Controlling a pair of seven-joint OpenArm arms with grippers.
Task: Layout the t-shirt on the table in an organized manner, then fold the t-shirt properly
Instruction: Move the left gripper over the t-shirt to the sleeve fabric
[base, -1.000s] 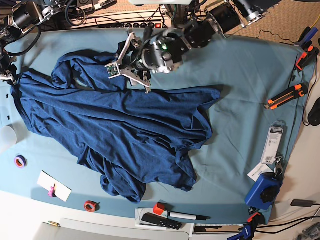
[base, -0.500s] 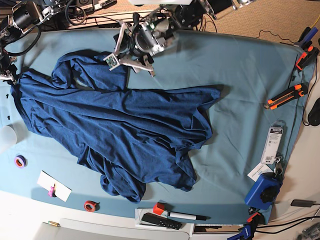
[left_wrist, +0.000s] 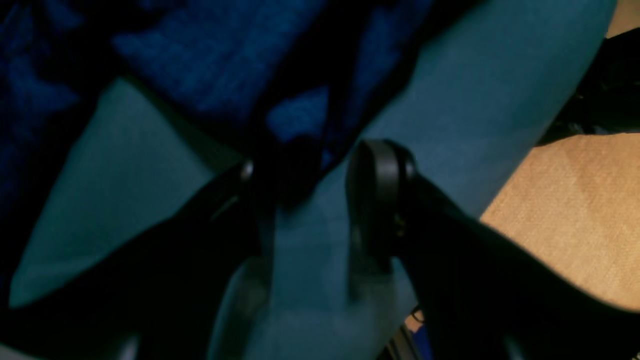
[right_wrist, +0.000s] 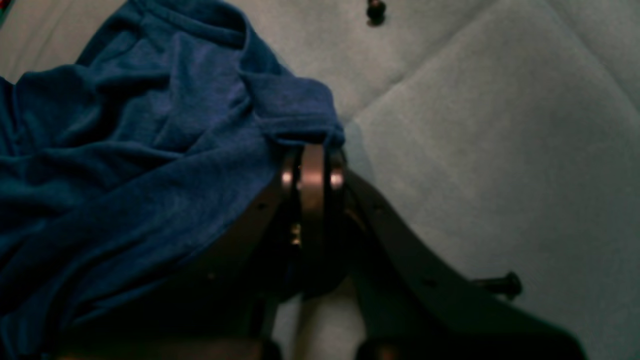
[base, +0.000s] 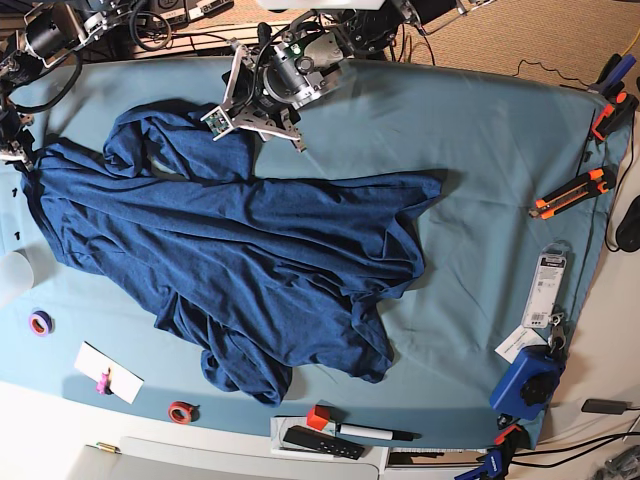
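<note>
Only in the right wrist view was the right gripper (right_wrist: 312, 150) seen clamped tight on a bunched edge of the t-shirt (right_wrist: 150, 125). Likewise, the left gripper (left_wrist: 320, 170), jaws parted, was shown over bare cloth beside a shirt edge. From the base view, the t-shirt (base: 240, 260) was seen spread crumpled across the table (base: 500, 170); tape rolls (base: 181, 411), a marker (base: 375, 432) and clamps (base: 570, 193) were scattered along its edges.
</note>
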